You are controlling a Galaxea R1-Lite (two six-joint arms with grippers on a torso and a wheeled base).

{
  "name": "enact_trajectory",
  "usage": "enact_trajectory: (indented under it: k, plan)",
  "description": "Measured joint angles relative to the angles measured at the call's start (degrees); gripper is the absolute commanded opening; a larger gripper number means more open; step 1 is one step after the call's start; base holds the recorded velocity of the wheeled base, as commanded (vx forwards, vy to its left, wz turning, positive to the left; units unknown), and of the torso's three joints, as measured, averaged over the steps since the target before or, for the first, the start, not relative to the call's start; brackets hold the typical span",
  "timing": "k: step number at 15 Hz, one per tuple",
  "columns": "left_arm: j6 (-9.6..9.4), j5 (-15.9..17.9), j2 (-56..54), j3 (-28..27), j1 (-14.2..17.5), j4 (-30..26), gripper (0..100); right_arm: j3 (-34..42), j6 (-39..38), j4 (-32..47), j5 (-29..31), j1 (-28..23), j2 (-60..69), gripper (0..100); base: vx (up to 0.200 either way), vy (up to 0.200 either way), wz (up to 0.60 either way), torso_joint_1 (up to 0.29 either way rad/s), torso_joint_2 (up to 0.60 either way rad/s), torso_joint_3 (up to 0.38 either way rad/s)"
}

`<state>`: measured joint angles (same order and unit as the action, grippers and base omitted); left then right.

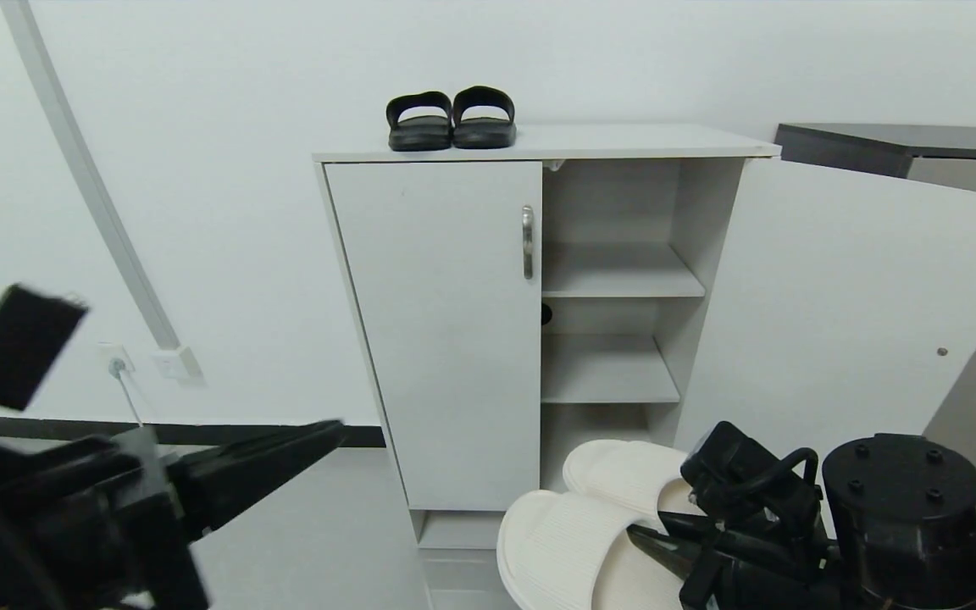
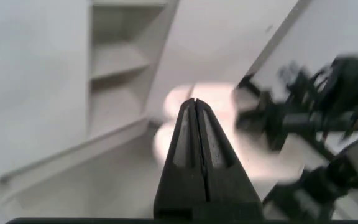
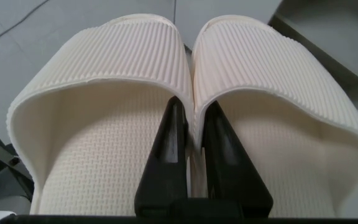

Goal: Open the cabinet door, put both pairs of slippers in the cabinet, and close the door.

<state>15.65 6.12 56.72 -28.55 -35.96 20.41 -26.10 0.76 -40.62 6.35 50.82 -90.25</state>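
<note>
A pair of white ribbed slippers (image 1: pixel 590 525) hangs in front of the cabinet's low right side, held by my right gripper (image 1: pixel 649 542). In the right wrist view the right gripper (image 3: pixel 191 118) is shut on the two inner walls of the white slippers (image 3: pixel 104 112), pinching them together. The white cabinet (image 1: pixel 539 144) has its right door (image 1: pixel 835 330) swung open, showing two bare shelves (image 1: pixel 615 271); the left door (image 1: pixel 437 330) is closed. A pair of black slippers (image 1: pixel 450 119) sits on the cabinet top. My left gripper (image 2: pixel 195 102) is shut and holds nothing, low at the left (image 1: pixel 318 436).
A grey diagonal conduit (image 1: pixel 81 169) runs down the wall to a socket (image 1: pixel 174 363) at the left. A dark grey piece of furniture (image 1: pixel 903 148) stands behind the open door at the right. Grey floor lies before the cabinet.
</note>
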Motion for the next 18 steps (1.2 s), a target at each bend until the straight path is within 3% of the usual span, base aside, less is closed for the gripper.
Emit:
enact_trajectory:
  k: [2, 4, 6, 9, 12, 15, 16, 17, 18]
  plan:
    - [-3.05, -4.2, -11.0, 0.7, 2.7, -14.4, 0, 0.0, -0.1, -0.6, 0.0, -0.4, -0.1, 0, 0.0, 0.0, 0.0, 0.0, 0.0, 0.0]
    - [-5.32, -9.9, -20.8, 1.6, 8.0, -23.9, 0, 0.0, -0.1, -0.7, 0.0, -0.5, -0.4, 0, 0.0, 0.0, 0.0, 0.0, 0.0, 0.0]
    - [-6.4, -16.2, -30.0, 2.8, 14.7, -32.3, 0, 0.0, -0.1, -0.8, 0.0, -0.9, -0.6, 0, 0.0, 0.0, 0.0, 0.0, 0.0, 0.0]
    - [-8.87, -21.7, -38.9, 7.1, 24.5, -34.4, 0, 0.0, 0.0, -0.6, 0.0, -0.9, -0.7, 0, 0.0, 0.0, 0.0, 0.0, 0.0, 0.0]
    - [-11.82, -22.3, -46.1, 13.0, 33.0, -34.6, 0, 0.1, 0.1, -0.7, 0.0, -0.9, -0.7, 0, 0.0, 0.0, 0.0, 0.0, 0.0, 0.0]
    - [-14.04, -21.7, -52.2, 19.7, 36.2, -30.2, 0, 0.1, 0.3, -0.7, 0.0, -0.9, -0.8, 0, 0.0, 0.0, 0.0, 0.0, 0.0, 0.0]
    - [-15.12, -20.2, -53.6, 22.1, 36.3, -26.7, 0, 0.1, 0.3, -0.7, 0.0, -0.9, -0.7, 0, 0.0, 0.0, 0.0, 0.0, 0.0, 0.0]
    - [-15.9, -16.2, -54.7, 24.6, 36.2, -21.0, 0, 0.2, 0.3, -0.7, 0.0, -0.8, -0.8, 0, 0.0, 0.0, 0.0, 0.0, 0.0, 0.0]
    - [-16.47, -11.0, -55.5, 26.5, 36.1, -19.5, 0, 0.2, 0.3, -0.7, 0.0, -0.8, -0.8, 0, 0.0, 0.0, 0.0, 0.0, 0.0, 0.0]
